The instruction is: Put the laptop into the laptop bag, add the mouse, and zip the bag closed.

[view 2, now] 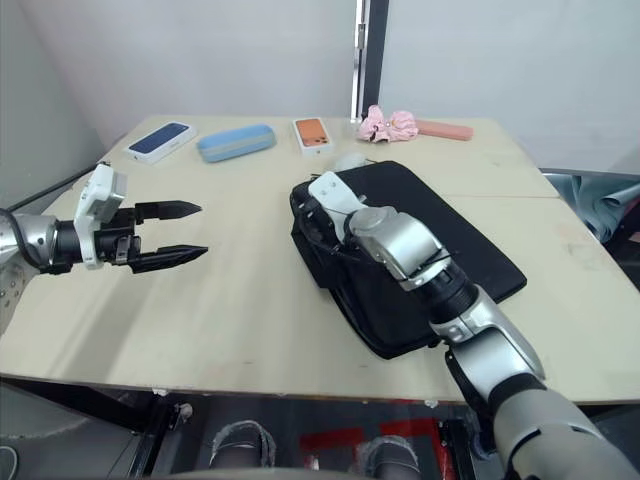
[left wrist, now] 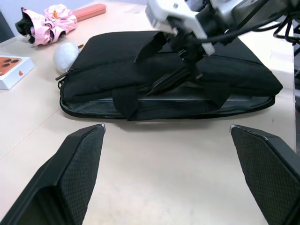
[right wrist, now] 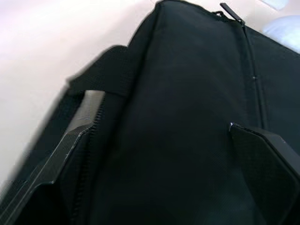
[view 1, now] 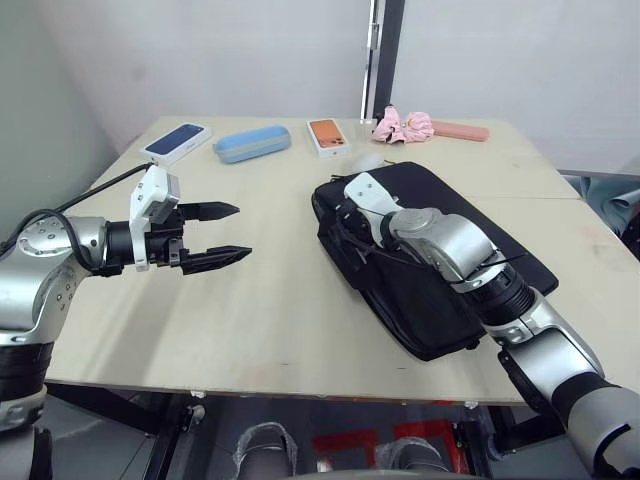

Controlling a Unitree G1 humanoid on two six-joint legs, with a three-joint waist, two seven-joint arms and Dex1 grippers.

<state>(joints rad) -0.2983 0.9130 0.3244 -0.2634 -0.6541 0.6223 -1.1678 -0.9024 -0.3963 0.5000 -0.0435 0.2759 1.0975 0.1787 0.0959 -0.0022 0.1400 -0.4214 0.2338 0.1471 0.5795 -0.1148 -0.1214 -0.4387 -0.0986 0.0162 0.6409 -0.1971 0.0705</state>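
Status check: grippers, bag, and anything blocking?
Left gripper open, hovering over bare table. Right gripper open at laptop bag mouth, laptop edge showing inside. Fluffy white ball charm behind the bag.

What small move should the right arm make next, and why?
Probably lift the upper edge of the laptop bag to widen its opening. The right tool is open at that edge, a silver strip of the laptop shows inside, and the fluffy white ball charm lies outside on the table.

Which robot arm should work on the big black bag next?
Right. The right gripper, open, sits over the flat black fabric laptop bag's unzipped edge, by a handle. The left gripper hovers open above the light wooden table, apart from the bag.
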